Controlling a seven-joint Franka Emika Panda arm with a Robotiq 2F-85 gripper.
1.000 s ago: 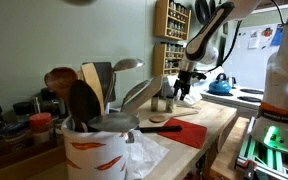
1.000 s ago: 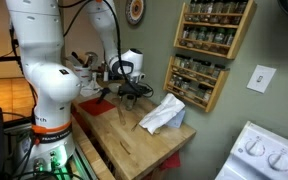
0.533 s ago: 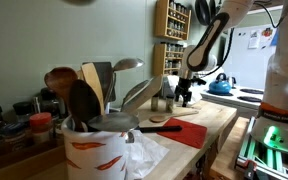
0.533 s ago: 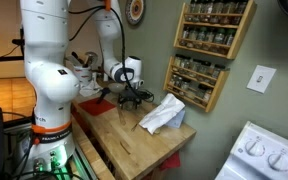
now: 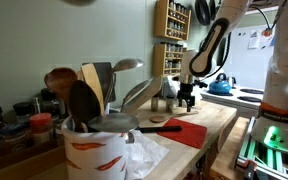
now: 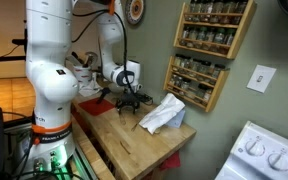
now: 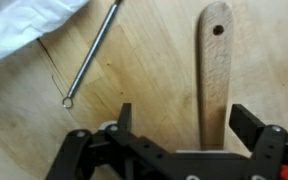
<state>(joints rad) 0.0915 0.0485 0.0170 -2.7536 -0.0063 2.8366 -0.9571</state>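
In the wrist view my gripper [image 7: 184,115] is open, low over a wooden countertop [image 7: 149,60]. A wooden utensil handle [image 7: 214,70] with a hole near its end lies between the jaws, closer to the right finger. Nothing is held. A thin metal rod [image 7: 94,55] with a small loop at its end lies to the left, and a white cloth [image 7: 24,25] fills the top left corner. In both exterior views the gripper [image 5: 187,97] [image 6: 129,100] points down, just above the counter, next to the crumpled white cloth [image 6: 162,113].
A crock of wooden and metal utensils [image 5: 94,140] stands close to the camera. A red mat [image 5: 189,132] lies on the counter. Spice racks [image 6: 206,50] hang on the wall. A blue kettle [image 5: 220,86] sits on the stove behind, and stove knobs [image 6: 264,155] show at the counter's end.
The arm has come down and shifted a little along the counter, bringing the gripper closer to the surface. The jaws stay open.
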